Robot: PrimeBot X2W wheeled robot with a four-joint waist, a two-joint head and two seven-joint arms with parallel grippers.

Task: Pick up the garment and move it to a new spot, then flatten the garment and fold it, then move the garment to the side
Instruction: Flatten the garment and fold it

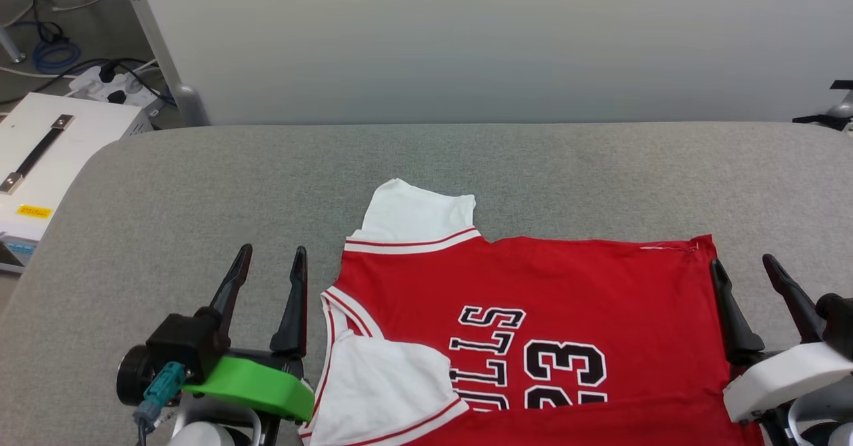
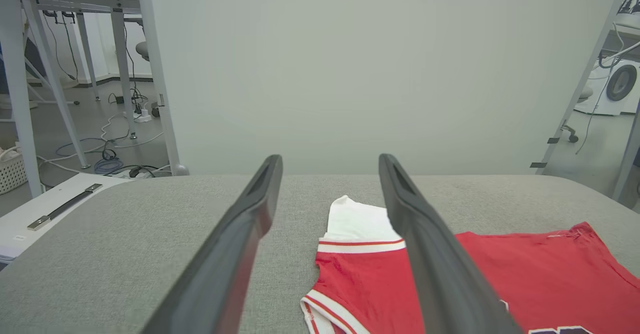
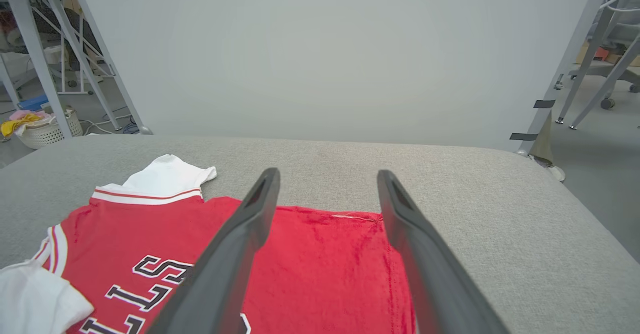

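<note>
Our left gripper (image 1: 274, 253) hangs with its two long dark fingers spread apart and holding nothing, just beside the collar end of the red jersey shirt with white short sleeves and black "BULLS 23" print (image 1: 566, 279). We see that shirt lying on the grey fabric-covered table (image 1: 466, 159), print up, its near white sleeve lying over part of the lettering. Our right gripper (image 1: 741, 261) stands equally wide and empty beside the hem edge.

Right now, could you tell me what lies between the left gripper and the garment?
Nothing: in the head view, just a bare strip of the grey padded surface separates the open left gripper from the garment, which it does not touch.
</note>
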